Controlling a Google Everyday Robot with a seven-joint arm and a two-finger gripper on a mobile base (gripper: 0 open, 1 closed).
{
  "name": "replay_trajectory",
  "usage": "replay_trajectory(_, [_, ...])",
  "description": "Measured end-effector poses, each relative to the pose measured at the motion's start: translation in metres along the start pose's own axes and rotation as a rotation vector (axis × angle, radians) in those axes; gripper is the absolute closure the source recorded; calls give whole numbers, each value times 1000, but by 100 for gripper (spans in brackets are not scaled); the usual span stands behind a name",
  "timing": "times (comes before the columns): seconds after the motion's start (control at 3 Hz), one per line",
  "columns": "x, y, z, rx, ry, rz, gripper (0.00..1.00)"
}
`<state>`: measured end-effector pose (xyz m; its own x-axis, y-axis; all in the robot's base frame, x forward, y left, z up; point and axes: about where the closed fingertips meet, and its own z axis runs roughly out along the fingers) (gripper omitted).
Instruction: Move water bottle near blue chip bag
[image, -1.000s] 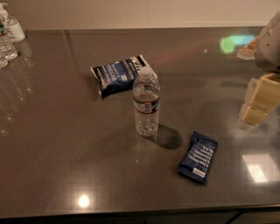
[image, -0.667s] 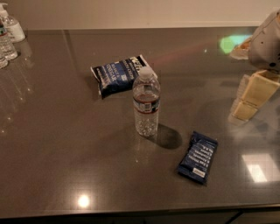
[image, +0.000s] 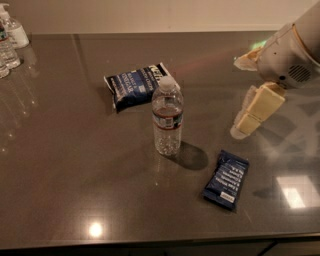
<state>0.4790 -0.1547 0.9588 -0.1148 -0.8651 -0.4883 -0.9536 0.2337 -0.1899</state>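
The water bottle (image: 167, 117), clear and ribbed with a white cap and a dark label band, stands upright in the middle of the dark table (image: 75, 165). The blue chip bag (image: 135, 85) lies flat just behind and to the left of it, a short gap apart. My gripper (image: 239, 97) hangs over the right side of the table, to the right of the bottle and clear of it. It is open and empty, with one cream finger (image: 257, 107) pointing down and to the left.
A small narrow dark blue packet (image: 226, 179) lies in front and to the right of the bottle. Small clear bottles (image: 7, 50) and a pump bottle (image: 14, 30) stand grouped at the far left corner. The table's front edge runs along the bottom.
My gripper has moved left and lower, closer to the bottle. The bottle, the bag and the packet have not moved.
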Motion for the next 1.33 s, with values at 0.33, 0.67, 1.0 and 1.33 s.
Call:
replay_trajectory(0.33, [-31,2,18,-20,-121,-35,0])
replay_trajectory(0.67, [-54,4,34,-43,-201,-53,0])
replay_trajectory(1.0, [-74,10,49,-77,-258,-60,0])
replay_trajectory(1.33, [-94,18,66,-119,-304,-71,0])
